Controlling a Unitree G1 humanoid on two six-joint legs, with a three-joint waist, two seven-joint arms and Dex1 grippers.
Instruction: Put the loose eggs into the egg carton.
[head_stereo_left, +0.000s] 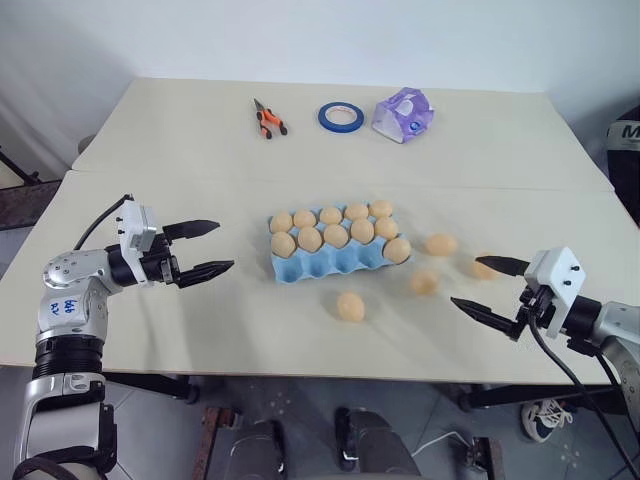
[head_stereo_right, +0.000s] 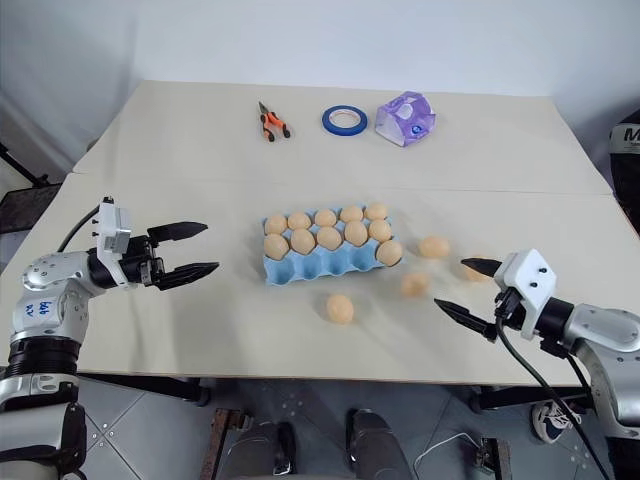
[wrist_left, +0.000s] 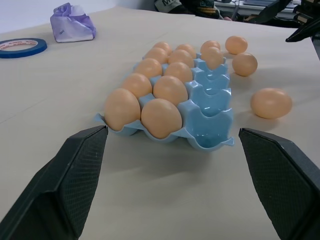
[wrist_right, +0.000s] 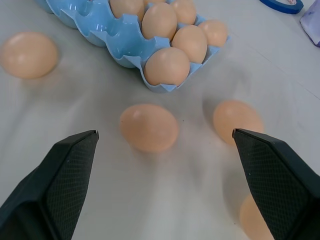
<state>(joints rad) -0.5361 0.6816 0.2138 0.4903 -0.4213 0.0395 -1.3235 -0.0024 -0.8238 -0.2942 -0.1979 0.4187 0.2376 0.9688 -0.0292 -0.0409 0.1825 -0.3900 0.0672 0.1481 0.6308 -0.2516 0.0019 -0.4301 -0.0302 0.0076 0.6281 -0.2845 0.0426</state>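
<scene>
The egg carton (head_stereo_left: 335, 257) is a light-blue tray of glossy plastic with round cups, without lid, and it lies near the middle of the counter (head_stereo_left: 200, 130). Its two far rows are full, five eggs in each, and one more egg sits in the near row at the right end, so eleven eggs are in the carton. The other cups of the near row are empty. The shells are smooth, matte and tan-orange, oval in shape.

Four loose eggs (head_stereo_left: 351, 306) lie on the counter. One is just in front of the carton, toward the near edge. Two (head_stereo_left: 440, 244) lie to the right of the carton, near its right end. The fourth lies beside the right tool.

The left tool (head_stereo_left: 205, 249) is at the left of the carton, apart from it, with its two black fingers spread and nothing between them. The right tool (head_stereo_left: 488, 286) is near the right edge, also spread wide and holding nothing.

Along the far edge there are orange-handled pliers (head_stereo_left: 268, 119), one ring of blue tape (head_stereo_left: 341, 117) and one purple-and-white faceted packet (head_stereo_left: 404, 114).
</scene>
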